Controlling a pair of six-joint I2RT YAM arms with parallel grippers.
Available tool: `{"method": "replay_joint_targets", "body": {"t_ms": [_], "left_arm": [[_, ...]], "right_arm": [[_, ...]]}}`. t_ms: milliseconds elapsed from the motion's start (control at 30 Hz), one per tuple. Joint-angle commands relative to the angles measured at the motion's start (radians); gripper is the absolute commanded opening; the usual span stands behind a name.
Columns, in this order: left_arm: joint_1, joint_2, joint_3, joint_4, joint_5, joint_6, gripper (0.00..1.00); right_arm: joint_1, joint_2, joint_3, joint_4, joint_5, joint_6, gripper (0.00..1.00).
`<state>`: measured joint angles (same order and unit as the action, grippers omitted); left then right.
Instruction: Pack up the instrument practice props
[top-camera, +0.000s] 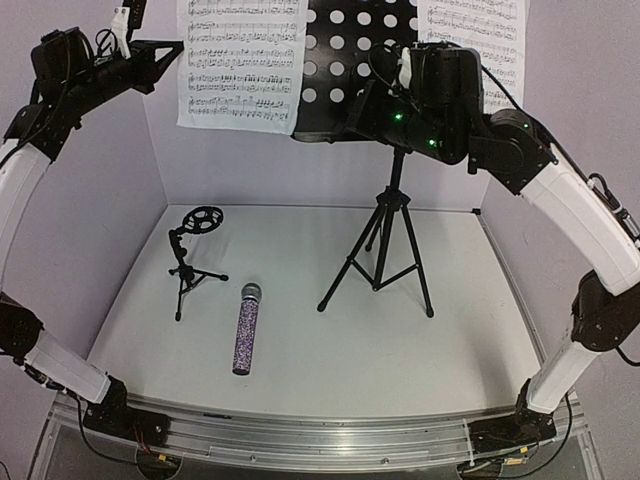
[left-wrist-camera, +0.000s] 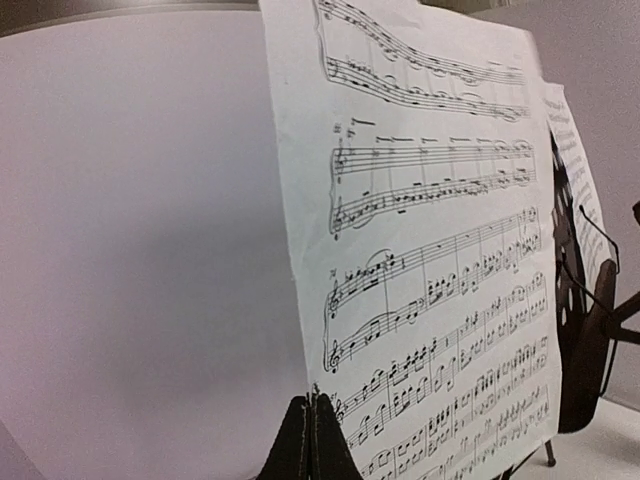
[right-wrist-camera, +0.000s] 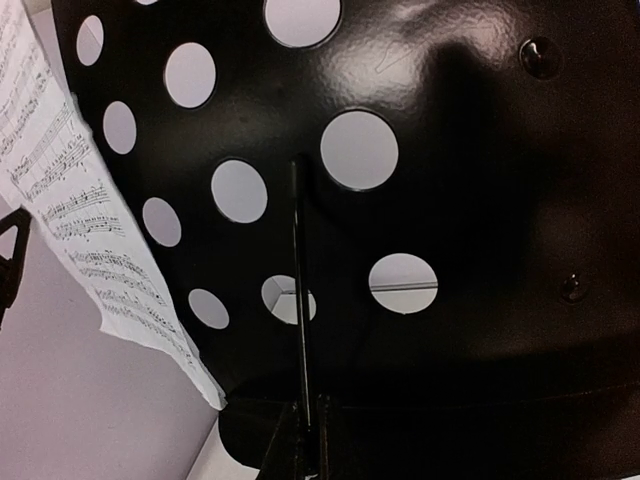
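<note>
Pinching a sheet-music page (left-wrist-camera: 430, 250) pulled off the music stand (top-camera: 392, 195), the left pincer (left-wrist-camera: 310, 440) mirrors the right pincer (right-wrist-camera: 308, 445), clamped on the stand's wire arm (right-wrist-camera: 298, 280); the microphone (top-camera: 246, 330) lies left of the stand.

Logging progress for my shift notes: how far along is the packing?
Nothing looks packed yet. In hand: left gripper pinches the left sheet-music page; right gripper grips the music stand. Remaining: microphone and mic stand sit untouched on the table.
</note>
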<state>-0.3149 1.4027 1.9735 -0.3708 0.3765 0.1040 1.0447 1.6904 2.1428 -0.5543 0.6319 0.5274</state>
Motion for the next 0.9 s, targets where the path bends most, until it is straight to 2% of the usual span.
{"method": "replay_joint_targets", "body": {"t_ms": [0, 133, 200, 300, 433, 700, 767, 867], "left_arm": [[0.000, -0.126, -0.010, -0.184, -0.006, 0.093, 0.00], [0.000, -0.221, -0.080, -0.323, 0.058, 0.118, 0.00], [0.000, -0.254, -0.117, -0.418, 0.056, 0.098, 0.00], [0.000, -0.307, -0.198, -0.473, 0.023, 0.102, 0.00], [-0.001, -0.303, -0.254, -0.602, 0.001, 0.155, 0.00], [0.000, -0.304, -0.463, -0.825, 0.181, 0.245, 0.00], [0.000, -0.313, -0.519, -0.830, 0.220, 0.255, 0.00], [-0.001, -0.330, -0.587, -0.741, 0.271, 0.215, 0.00]], "right_arm": [[-0.005, -0.046, -0.030, 0.036, 0.020, -0.033, 0.00], [-0.005, -0.055, -0.045, 0.061, 0.020, -0.045, 0.00], [-0.006, -0.055, -0.046, 0.069, 0.020, -0.052, 0.00], [-0.005, -0.051, -0.044, 0.076, 0.020, -0.062, 0.00], [-0.005, -0.048, -0.044, 0.082, 0.018, -0.067, 0.00], [-0.005, -0.048, -0.049, 0.087, 0.016, -0.074, 0.00], [-0.006, -0.048, -0.050, 0.090, 0.016, -0.076, 0.00], [-0.005, -0.044, -0.050, 0.092, 0.016, -0.078, 0.00]]}}
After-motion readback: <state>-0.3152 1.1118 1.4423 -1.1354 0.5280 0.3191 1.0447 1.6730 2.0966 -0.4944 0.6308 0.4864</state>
